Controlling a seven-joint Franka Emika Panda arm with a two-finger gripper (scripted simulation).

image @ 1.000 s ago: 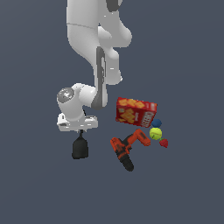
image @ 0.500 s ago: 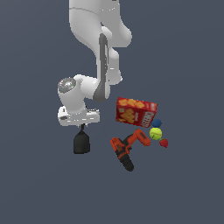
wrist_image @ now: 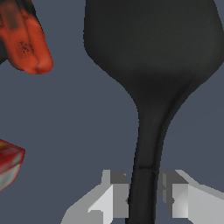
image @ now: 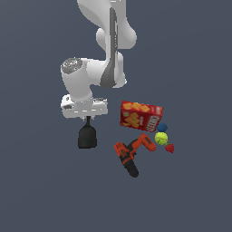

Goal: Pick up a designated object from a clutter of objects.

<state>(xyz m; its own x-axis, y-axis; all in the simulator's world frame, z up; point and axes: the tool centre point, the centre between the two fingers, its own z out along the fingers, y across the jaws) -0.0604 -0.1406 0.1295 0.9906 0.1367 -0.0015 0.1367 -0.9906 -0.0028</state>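
Note:
The designated object, an all-black spatula (image: 87, 136), hangs blade down below my gripper (image: 88, 118). In the wrist view its thin handle (wrist_image: 142, 192) runs between my two grey fingers (wrist_image: 116, 197), which are shut on it, and its broad blade (wrist_image: 151, 41) fills the far part of the picture. The rest of the clutter of objects lies toward the exterior view's right: a red cracker box (image: 140, 116), an orange-black drill (image: 131, 154), a blue ball (image: 162, 128), a yellow-green tennis ball (image: 161, 138) and a red strawberry (image: 170, 148).
The drill's orange body (wrist_image: 26, 43) and a corner of the cracker box (wrist_image: 8, 164) show at the edge of the wrist view. The white arm (image: 106, 41) rises above the gripper. The floor is plain dark grey.
The gripper has risen with the spatula in it, and the blade now hangs higher in the exterior view. The rest of the clutter has not moved.

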